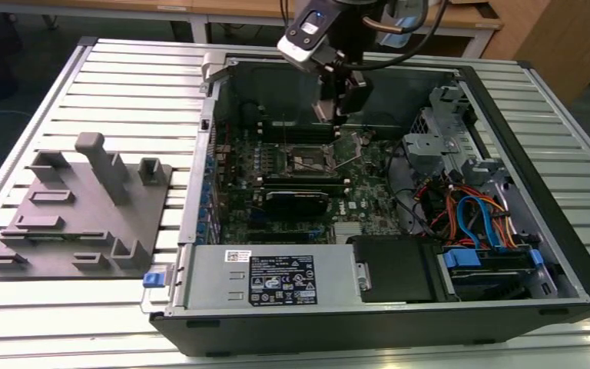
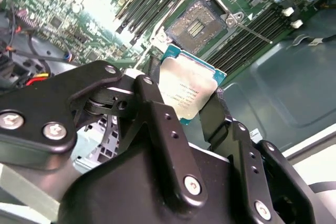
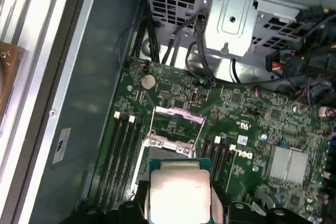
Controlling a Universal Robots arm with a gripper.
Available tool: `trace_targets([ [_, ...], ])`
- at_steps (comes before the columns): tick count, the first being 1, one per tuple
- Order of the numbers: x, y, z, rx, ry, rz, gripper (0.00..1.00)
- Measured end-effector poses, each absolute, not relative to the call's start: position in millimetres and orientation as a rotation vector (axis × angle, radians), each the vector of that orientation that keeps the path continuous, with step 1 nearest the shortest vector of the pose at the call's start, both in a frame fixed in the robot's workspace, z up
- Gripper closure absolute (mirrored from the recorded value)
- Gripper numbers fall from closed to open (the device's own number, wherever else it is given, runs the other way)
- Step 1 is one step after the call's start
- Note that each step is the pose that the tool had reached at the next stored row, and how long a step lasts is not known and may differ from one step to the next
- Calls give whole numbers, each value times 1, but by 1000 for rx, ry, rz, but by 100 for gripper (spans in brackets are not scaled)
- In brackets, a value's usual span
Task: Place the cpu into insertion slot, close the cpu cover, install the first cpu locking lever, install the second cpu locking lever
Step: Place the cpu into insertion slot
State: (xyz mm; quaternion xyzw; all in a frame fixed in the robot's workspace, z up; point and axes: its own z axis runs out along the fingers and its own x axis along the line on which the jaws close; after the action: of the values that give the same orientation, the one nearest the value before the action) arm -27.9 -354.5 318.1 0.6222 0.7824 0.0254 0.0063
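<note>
The cpu (image 2: pixel 190 88), faintly printed on top, is being gripped between the fingers (image 2: pixel 152 103) near the uncovered insertion slot (image 2: pixel 195 24).

Hand (image 2: pixel 186 92) half open (arm (image 1: pixel 349 19) overhead)

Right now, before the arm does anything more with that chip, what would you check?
1. cpu gripped: ok, the gripper clamps it by two edges.
2. insertion slot empty: ok, nothing sits in it.
3. Slot uncovered: ok, its contacts lie bare.
4. cpu squarely above the slot: cannot tell; it hangs clear of the motherboard.
5. Chip's orientation matching the slot: cannot tell.
</note>
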Motion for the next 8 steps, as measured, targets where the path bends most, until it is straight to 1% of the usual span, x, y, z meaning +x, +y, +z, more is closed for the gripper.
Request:
trace_targets([
  [8, -28, -354, 306, 2070, 2343, 77, 46],
])
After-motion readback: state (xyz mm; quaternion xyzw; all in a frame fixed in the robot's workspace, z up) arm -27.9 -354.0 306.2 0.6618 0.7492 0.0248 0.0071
